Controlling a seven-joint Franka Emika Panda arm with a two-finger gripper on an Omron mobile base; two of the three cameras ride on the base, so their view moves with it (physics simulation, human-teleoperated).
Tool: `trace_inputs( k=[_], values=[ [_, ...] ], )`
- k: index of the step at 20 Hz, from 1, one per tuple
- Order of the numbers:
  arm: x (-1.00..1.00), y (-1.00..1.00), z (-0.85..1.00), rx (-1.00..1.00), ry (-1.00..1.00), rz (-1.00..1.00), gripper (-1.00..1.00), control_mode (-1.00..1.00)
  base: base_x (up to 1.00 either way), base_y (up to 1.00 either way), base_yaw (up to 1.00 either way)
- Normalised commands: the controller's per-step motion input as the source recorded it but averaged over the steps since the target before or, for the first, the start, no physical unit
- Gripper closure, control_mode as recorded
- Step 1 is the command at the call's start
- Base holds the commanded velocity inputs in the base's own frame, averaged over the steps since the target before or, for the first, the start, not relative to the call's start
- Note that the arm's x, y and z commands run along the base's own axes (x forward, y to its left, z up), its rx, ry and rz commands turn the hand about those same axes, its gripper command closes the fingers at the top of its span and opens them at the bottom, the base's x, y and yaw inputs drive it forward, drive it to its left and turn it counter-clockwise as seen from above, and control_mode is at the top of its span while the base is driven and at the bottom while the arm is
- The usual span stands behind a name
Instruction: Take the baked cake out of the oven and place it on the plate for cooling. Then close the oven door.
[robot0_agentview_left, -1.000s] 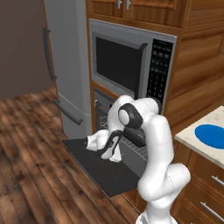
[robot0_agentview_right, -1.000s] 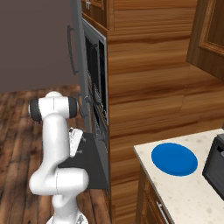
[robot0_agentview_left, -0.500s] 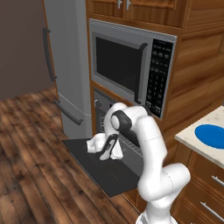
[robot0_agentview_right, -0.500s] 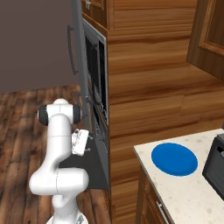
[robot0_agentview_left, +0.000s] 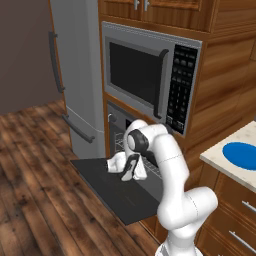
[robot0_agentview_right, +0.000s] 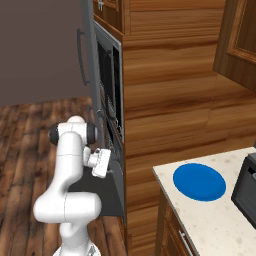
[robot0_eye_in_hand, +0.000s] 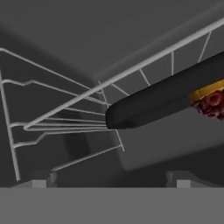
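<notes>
The oven (robot0_agentview_left: 118, 131) stands open below the microwave, its oven door (robot0_agentview_left: 112, 192) folded down flat. My gripper (robot0_agentview_left: 129, 172) reaches in over the door at the oven's mouth, also seen side-on as the gripper (robot0_agentview_right: 102, 163). In the hand view the gripper (robot0_eye_in_hand: 109, 183) is open, with the fingertips (robot0_eye_in_hand: 39, 181) wide apart and nothing between them. Ahead lies the wire rack (robot0_eye_in_hand: 65, 109). The reddish-brown baked cake (robot0_eye_in_hand: 213, 103) with a yellow edge peeks in at the right, partly behind a long dark rounded shape (robot0_eye_in_hand: 162, 98). The blue plate (robot0_agentview_right: 199, 181) lies bare on the counter at the right.
A microwave (robot0_agentview_left: 150, 82) with a keypad sits above the oven, and a grey fridge (robot0_agentview_left: 75, 75) stands to its left. The lowered door (robot0_agentview_right: 102, 197) juts out over the wooden floor (robot0_agentview_left: 35, 180). A dark appliance (robot0_agentview_right: 247, 187) stands on the counter beside the plate.
The arm has folded lower and its hand has pushed closer to the oven opening. The jaws have stayed wide open.
</notes>
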Motion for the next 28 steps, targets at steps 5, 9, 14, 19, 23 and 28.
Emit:
trace_inputs(
  k=[5,9,14,19,23,28],
  values=[
    [0.22,-0.1,-0.29,0.0,-0.02,-0.01,-1.0,-1.0,0.0,0.0,0.0],
    [0.35,-0.11,-0.24,0.02,0.0,-0.03,-1.0,-1.0,0.0,0.0,0.0],
    [0.19,-0.01,-0.32,0.0,0.0,-0.01,-1.0,-1.0,0.0,0.0,0.0],
    [0.22,0.0,-0.26,0.0,0.0,0.0,-1.0,-1.0,0.0,0.0,0.0],
    [0.26,-0.06,-0.17,0.01,0.0,0.0,-1.0,-1.0,0.0,0.0,0.0],
    [0.2,-0.08,-0.27,0.04,0.02,0.0,-1.0,-1.0,0.0,0.0,0.0]
  ],
)
